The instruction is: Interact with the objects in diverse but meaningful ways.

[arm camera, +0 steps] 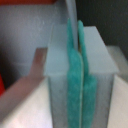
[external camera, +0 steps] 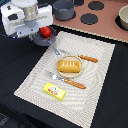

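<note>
The hand [arm camera: 76, 75] has its green pads [arm camera: 72, 90] pressed together, gripping the grey pan's rim.

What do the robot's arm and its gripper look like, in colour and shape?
In the exterior view, the arm's end is a bulky white housing with a grey cylindrical joint and a dark patch on its side. In the wrist view, the gripper has pale grey blocky fingers with teal-green pads. No cables or markings are readable.
</note>
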{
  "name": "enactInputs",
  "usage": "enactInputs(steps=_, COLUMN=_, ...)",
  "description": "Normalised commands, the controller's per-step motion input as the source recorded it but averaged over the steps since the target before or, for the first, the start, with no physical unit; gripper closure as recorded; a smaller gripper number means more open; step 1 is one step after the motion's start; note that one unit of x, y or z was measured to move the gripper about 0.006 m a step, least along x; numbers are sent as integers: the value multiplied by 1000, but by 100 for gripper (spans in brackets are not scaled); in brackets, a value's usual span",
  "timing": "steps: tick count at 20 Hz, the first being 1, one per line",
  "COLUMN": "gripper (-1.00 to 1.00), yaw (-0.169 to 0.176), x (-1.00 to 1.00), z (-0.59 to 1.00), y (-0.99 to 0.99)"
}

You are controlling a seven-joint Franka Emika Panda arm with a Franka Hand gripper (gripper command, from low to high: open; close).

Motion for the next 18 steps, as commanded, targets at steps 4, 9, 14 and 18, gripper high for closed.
enactInputs(steps=4, gripper=100, yaw=0, x=-286, z=-359, y=-137)
enactInputs(steps=9, gripper=100, yaw=-12, x=-493, z=-179, y=-123)
enactInputs(steps=14, gripper=100, yaw=-4, x=-349, z=-199, y=-62)
enactInputs(steps=18, gripper=-100, yaw=-13, x=-307, z=-158, y=-19)
